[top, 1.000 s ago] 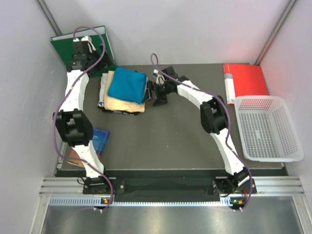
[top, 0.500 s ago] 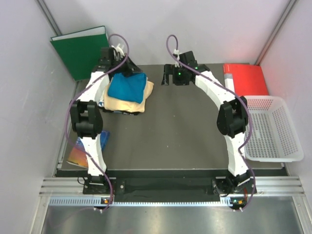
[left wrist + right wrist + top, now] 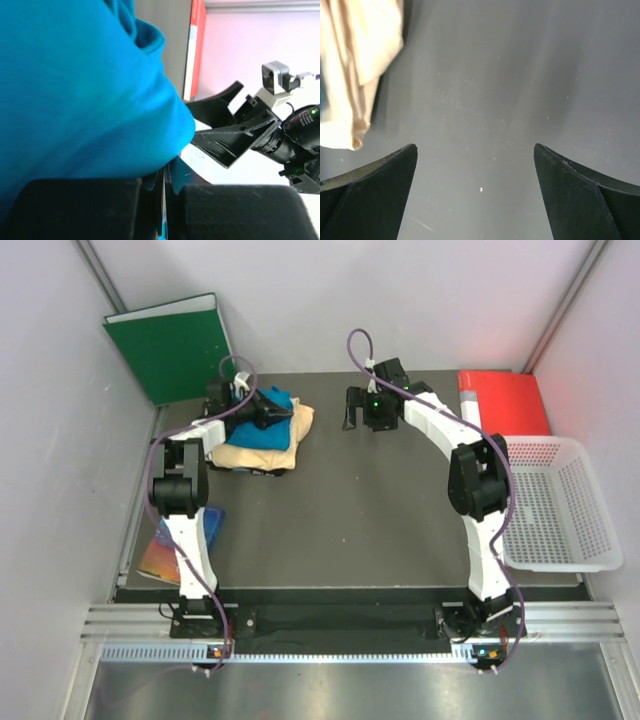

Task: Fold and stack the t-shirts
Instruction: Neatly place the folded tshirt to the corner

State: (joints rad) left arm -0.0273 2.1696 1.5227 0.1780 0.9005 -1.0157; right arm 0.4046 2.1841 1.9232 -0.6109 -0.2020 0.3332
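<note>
Left fingers point(image 3: 80, 210) pinch blue shirt point(image 3: 250, 432) atop yellow shirt point(image 3: 272, 452); right fingers point(image 3: 370, 195) wide, empty. Stacking step, apparently; next move calls for release.

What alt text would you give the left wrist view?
A bright teal-blue cloth t-shirt fills the left of the frame, a sliver of it pinched between the closed black fingers of the left hand. Beyond, the right hand stands open.

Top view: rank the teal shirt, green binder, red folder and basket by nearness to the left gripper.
1. The teal shirt, on the pile, pinched by the left gripper.
2. The green binder, far-left corner.
3. The red folder, far right.
4. The basket, right edge, nearer the arm bases.
</note>
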